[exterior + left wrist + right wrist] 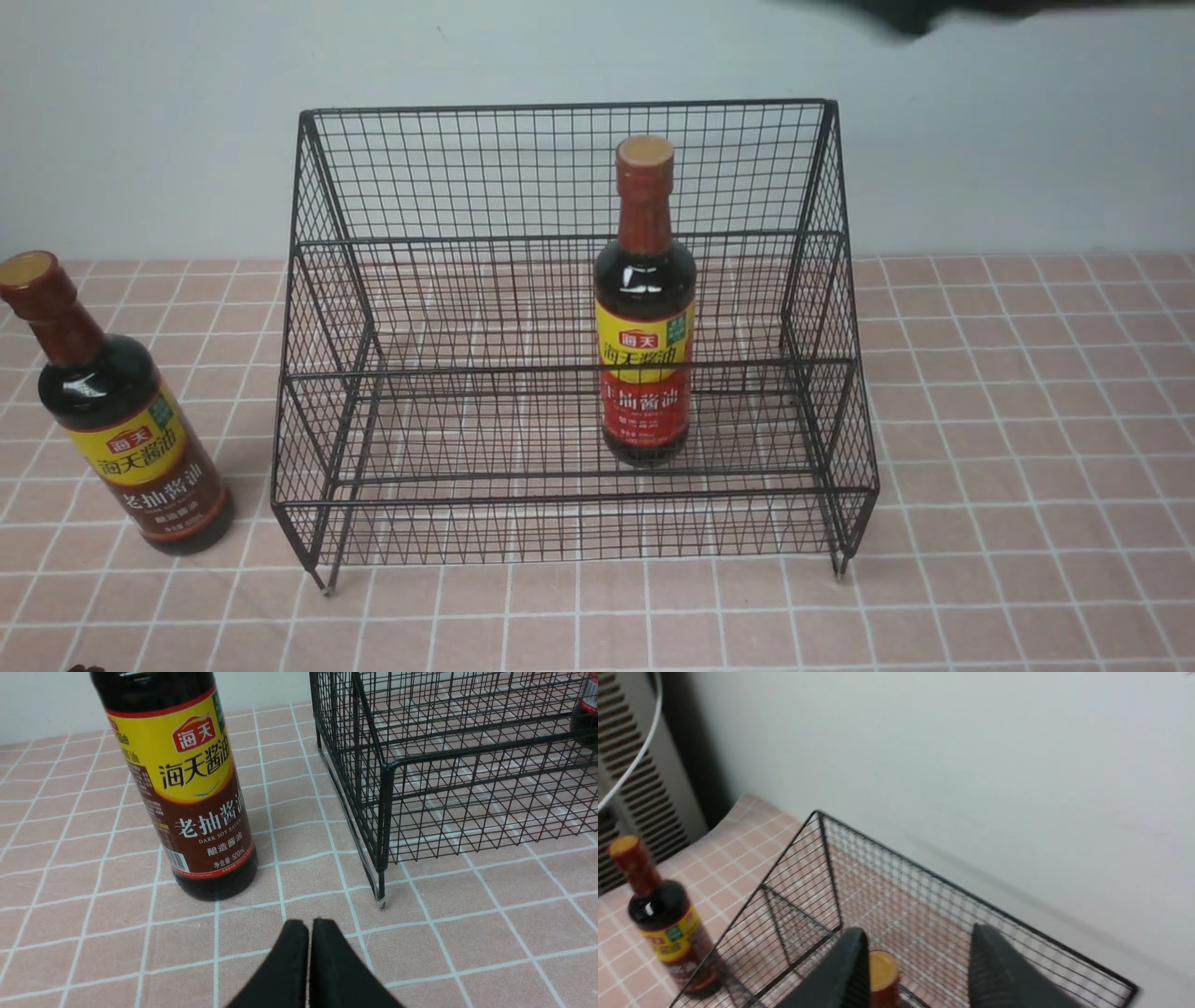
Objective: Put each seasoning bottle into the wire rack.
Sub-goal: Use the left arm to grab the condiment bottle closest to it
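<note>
Our right gripper (920,933) hangs with fingers spread apart, holding nothing, high up and away from the red-banded bottle (644,308), which stands upright inside the wire rack (569,168), right of its middle. Our left gripper (308,926) is pressed together and empty, low over the tiled table (1027,467). Near it, the dark brown bottle (121,420) stands upright outside the rack's left side.
</note>
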{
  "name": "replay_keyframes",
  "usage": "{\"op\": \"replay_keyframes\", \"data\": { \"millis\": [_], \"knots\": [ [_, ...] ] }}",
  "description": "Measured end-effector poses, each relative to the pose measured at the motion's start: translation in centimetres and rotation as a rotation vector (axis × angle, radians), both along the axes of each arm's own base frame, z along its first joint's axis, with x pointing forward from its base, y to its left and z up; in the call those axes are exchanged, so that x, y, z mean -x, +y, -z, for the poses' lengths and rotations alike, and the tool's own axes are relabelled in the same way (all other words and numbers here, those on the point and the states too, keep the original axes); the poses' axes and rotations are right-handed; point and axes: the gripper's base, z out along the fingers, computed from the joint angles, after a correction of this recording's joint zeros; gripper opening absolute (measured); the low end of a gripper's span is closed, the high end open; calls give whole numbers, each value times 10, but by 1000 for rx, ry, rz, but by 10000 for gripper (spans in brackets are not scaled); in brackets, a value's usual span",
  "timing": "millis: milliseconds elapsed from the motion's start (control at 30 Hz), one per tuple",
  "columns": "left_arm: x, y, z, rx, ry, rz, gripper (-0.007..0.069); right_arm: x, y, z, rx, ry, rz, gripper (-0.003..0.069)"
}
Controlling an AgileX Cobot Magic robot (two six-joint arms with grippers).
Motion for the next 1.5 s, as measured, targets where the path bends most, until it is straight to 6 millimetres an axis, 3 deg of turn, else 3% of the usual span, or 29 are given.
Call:
{"op": "replay_keyframes", "data": {
  "millis": [133,167,267,367,500,667,700,800,933,1100,1233,1367,1500],
  "knots": [
    [0,0,0,0,0,0,-10,38,-43,-25,33,-52,179,29],
    [0,0,0,0,0,0,-10,40,-44,-26,32,-55,185,24],
    [0,0,0,0,0,0,-10,72,-69,-36,4,-45,329,-9],
    [0,0,0,0,0,0,-10,91,-76,-36,-21,-59,365,-11],
    [0,0,0,0,0,0,-10,137,-85,-11,-108,-124,395,-12],
    [0,0,0,0,0,0,-10,166,-91,17,-174,-199,403,-12],
    [0,0,0,0,0,0,-10,182,-94,31,-195,-232,405,-12],
    [0,0,0,0,0,0,-10,199,-97,51,-195,-260,407,-12],
    [0,0,0,0,0,0,-10,215,-102,72,-119,-329,424,-12],
    [0,0,0,0,0,0,-10,212,-105,91,-36,-356,452,-12],
    [0,0,0,0,0,0,-10,200,-107,117,57,-345,481,-12],
    [0,0,0,0,1,0,-10,196,-110,154,121,-328,546,-12],
    [0,0,0,0,1,0,-10,198,-114,207,106,-274,627,-12]
  ]
}}
